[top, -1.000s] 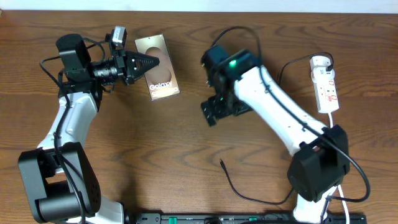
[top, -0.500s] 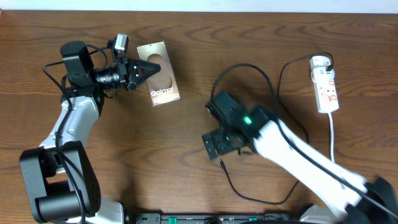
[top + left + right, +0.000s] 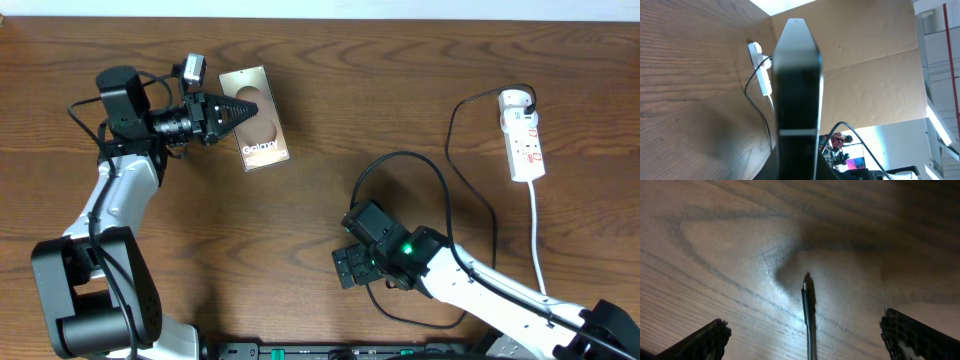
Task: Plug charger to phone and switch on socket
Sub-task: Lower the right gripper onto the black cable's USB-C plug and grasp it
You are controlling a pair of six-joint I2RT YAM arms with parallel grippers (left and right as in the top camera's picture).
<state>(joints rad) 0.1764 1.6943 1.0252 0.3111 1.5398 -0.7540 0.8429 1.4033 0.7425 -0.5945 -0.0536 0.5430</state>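
Right end effector (image 3: 807, 330), spread, straddles the thin black charger tip (image 3: 806, 294) for pickup; at ten o'clock, left end effector (image 3: 240, 107) pinches the bronze-brown phone (image 3: 264, 140) steady.

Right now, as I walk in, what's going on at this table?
Two robot arms are working on charging a phone. The left gripper appears clamped on the left edge of the phone. The right gripper hangs open just above the charger, whose connector tip lies on the table between the fingers, not yet picked up. The cable runs back to the socket at the far right.
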